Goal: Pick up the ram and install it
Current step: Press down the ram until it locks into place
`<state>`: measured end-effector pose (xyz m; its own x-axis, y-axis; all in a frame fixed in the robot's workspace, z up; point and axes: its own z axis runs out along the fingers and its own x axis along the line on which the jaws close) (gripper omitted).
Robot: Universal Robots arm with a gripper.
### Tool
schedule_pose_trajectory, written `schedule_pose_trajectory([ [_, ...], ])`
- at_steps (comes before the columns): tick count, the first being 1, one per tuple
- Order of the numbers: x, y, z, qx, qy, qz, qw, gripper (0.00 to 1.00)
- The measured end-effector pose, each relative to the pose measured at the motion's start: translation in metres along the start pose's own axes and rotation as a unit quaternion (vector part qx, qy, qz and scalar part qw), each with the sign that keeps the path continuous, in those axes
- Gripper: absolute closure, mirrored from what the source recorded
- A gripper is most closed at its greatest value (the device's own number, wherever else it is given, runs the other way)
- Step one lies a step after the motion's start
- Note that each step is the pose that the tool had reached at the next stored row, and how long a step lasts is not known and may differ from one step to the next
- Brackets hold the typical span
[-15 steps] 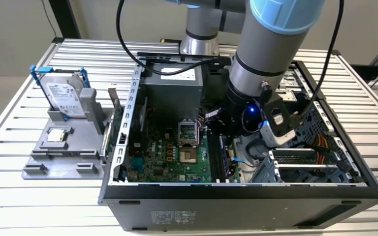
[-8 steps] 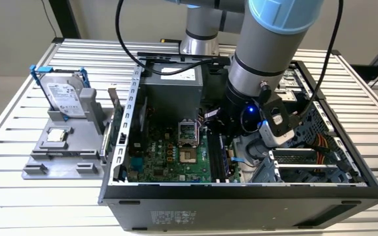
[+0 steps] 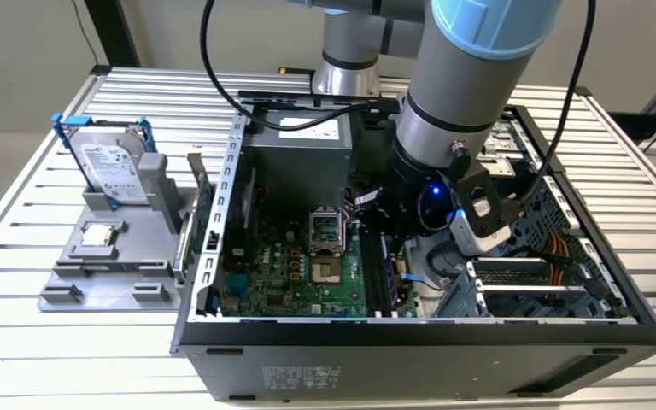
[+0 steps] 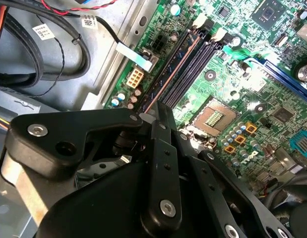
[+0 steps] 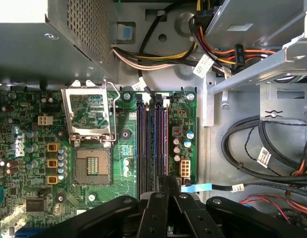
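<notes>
Ram standing edge-on along the slot farthest from the processor socket, in line with it. Gripper at one end of the stick, fingers drawn together and clamped on its faces. Judged to be mid-installation: picked up already, lined up with the slot, full seating not confirmable. Seating likely calling for a straight push down, stick kept square to the slot, latches free.

Counted: one ram, one gripper, one open socket, four long slots beside the socket. Well away from the socket, outside the case: one hard drive, one processor chip.
</notes>
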<state>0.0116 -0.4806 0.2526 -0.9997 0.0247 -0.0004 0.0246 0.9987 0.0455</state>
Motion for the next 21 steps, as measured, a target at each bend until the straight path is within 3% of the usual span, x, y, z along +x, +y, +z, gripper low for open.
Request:
schedule_pose_trajectory([
  [6, 0.0000, 0.0000, -0.0001, 0.0001, 0.0010, -0.022, 0.9998, 1.00],
  [11, 0.0000, 0.0000, 0.0000, 0.0000, 0.0029, -0.062, 0.9981, 1.00],
  [16, 0.0001, 0.0000, -0.0001, 0.0001, 0.0047, -0.100, 0.9950, 1.00],
  [21, 0.0000, 0.0000, 0.0000, 0.0000, 0.0064, -0.138, 0.9904, 1.00],
])
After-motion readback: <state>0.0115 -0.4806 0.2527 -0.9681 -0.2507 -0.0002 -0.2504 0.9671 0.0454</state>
